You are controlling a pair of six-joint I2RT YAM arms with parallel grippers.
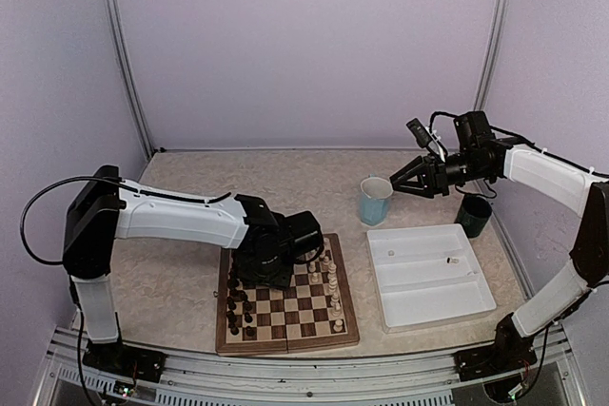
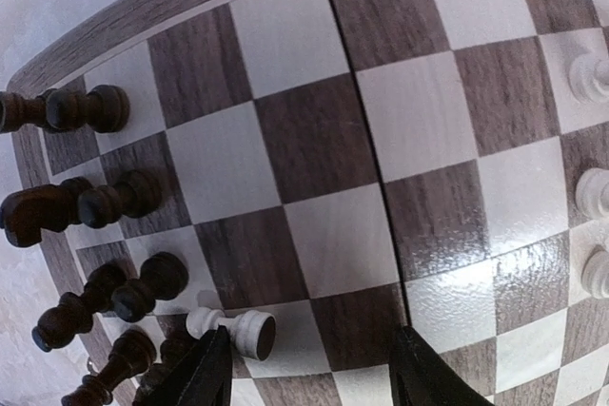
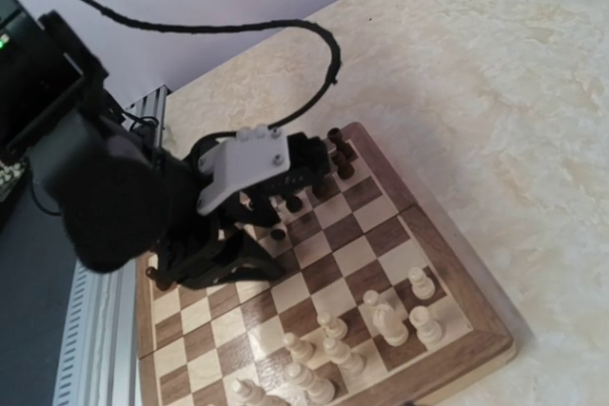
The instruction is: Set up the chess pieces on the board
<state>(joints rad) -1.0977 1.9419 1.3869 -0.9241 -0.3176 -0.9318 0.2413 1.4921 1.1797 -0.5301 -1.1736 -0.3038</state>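
Left claw [image 2: 312, 338] released low over the board [image 2: 314, 149], cream pawn [image 2: 231, 330] lying tipped beside one finger, dark pieces [image 2: 95, 202] along one edge, cream pieces [image 1: 331, 282] along the opposite edge, right claw [image 1: 398, 183] spread and empty, raised above the bench [image 1: 285, 173] by a blue mug [image 1: 375, 201]

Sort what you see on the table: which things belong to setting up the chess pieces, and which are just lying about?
Job: board, cream-white chess pieces.
Lying about: blue mug, dark green cup, white tray.
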